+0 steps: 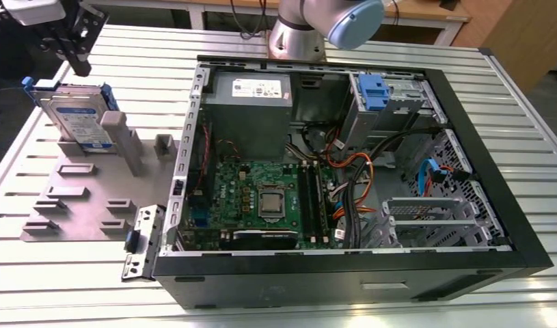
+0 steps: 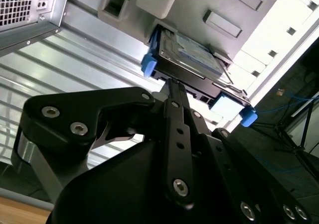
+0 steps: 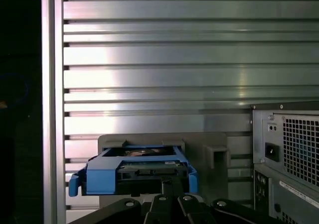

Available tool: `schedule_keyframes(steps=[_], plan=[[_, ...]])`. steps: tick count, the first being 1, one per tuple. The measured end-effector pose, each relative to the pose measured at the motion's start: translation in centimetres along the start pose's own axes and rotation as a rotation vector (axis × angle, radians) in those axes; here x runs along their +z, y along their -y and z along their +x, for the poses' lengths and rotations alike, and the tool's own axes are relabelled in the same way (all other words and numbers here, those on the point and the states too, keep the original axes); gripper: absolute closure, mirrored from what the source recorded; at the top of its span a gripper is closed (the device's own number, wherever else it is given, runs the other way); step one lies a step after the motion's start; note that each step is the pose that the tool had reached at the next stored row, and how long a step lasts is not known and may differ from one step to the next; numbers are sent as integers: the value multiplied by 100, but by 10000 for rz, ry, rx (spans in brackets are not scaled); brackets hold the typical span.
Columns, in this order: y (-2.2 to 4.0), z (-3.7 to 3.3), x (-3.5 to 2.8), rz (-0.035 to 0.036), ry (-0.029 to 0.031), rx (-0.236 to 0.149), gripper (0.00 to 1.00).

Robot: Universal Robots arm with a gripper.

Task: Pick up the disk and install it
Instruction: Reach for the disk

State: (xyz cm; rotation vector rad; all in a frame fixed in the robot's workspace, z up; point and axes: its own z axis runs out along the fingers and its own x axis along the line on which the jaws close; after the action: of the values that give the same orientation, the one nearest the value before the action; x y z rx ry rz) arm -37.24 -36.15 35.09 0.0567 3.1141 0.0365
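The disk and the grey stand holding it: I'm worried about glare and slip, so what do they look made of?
The disk looks like bare silvery metal, faintly reflective, with a paper-like white-and-blue label. Its rails look like matte blue moulded plastic. The grey stand looks like dull plastic, perhaps printed: it is evenly coloured, with no shine.

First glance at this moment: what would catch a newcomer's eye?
The open computer case dominates the middle of the exterior view, its green motherboard and tangled cables exposed. At the exterior view's left, the disk stands on edge in a grey holder, and the gripper hangs close above it.
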Motion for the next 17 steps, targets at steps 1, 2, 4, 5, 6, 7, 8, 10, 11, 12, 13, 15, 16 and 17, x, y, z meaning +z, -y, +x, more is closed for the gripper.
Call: schedule_keyframes(steps=[1,2,4,5,6,7,8,10,11,12,13,15,16,17], plan=[[1,23,4,0,0,-1,89],[2,48,8,0,0,-1,89],[4,95,17,1,0,-2,89],[5,116,21,2,-1,-1,89],[6,137,27,2,-1,-1,89],[7,154,33,2,-1,-1,89],[7,170,39,1,-1,-2,89],[9,194,52,1,0,-7,89],[9,205,57,2,-1,-11,89],[10,216,62,2,-1,-15,89],[10,227,67,2,0,-19,89],[12,246,75,2,-2,-34,89],[12,254,79,2,-1,-43,89],[13,263,83,3,-2,-51,89]])
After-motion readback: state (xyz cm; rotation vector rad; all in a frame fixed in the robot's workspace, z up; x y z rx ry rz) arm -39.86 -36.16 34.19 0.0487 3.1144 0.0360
